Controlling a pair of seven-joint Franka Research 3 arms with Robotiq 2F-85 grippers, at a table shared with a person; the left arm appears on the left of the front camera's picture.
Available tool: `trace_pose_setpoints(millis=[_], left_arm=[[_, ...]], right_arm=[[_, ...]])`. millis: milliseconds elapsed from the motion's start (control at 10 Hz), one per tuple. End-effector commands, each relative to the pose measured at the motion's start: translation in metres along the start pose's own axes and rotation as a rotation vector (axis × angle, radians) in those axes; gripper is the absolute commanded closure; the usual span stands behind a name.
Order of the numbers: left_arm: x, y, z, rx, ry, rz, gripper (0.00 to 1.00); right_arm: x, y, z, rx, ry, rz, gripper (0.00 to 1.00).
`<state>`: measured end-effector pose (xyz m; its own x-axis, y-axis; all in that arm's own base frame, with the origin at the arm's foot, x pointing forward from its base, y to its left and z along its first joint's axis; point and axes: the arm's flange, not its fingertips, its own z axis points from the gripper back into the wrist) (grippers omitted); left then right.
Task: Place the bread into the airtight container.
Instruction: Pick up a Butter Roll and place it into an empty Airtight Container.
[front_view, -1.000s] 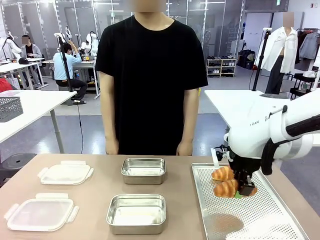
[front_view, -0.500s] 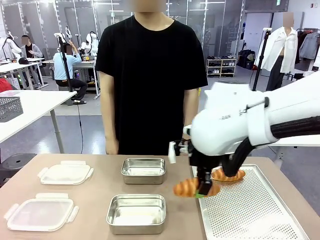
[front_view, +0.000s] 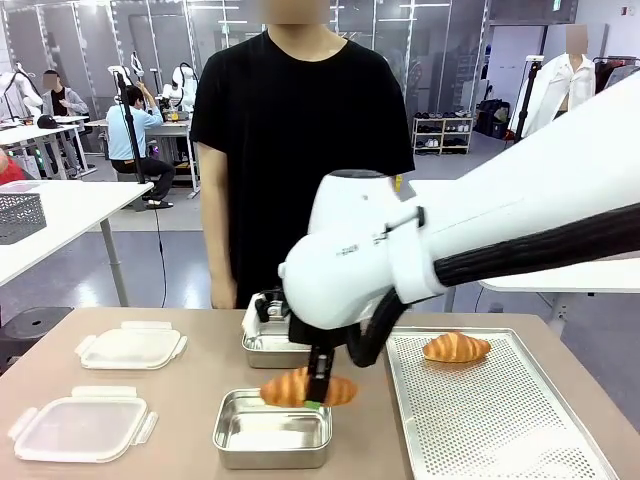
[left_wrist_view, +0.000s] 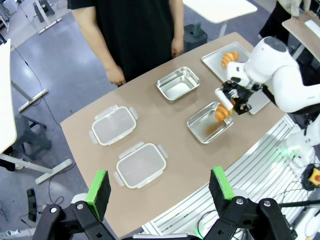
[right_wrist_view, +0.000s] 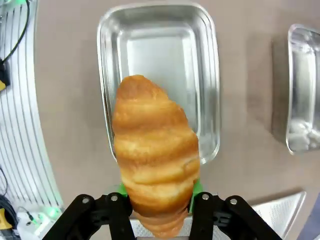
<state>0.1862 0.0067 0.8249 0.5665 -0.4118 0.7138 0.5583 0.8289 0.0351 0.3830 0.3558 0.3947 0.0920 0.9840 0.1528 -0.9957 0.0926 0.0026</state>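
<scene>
Steel container (front_view: 248, 432) under held croissant (front_view: 285, 388) | second croissant (front_view: 456, 347) on tray (front_view: 500, 420)

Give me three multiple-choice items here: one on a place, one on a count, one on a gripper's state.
1. Where is the held croissant?
A. on a plastic lid
B. in the person's hand
C. above the near steel container

2. How many croissants lie on the perforated tray?
A. none
B. one
C. three

3. The left gripper is:
A. open
B. shut on a lid
C. shut on a spoon

C: the right gripper holds it over that container.
B: a single croissant lies at the tray's far end.
A: its green pads stand wide apart, nothing between.
</scene>
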Motion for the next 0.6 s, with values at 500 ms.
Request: trace_pose_setpoints(millis=[500], left_arm=[[0.002, 0.000, 0.002, 0.002, 0.001, -0.004, 0.00]], right_arm=[[0.051, -0.023, -0.062, 0.029, 0.028, -0.063, 0.53]])
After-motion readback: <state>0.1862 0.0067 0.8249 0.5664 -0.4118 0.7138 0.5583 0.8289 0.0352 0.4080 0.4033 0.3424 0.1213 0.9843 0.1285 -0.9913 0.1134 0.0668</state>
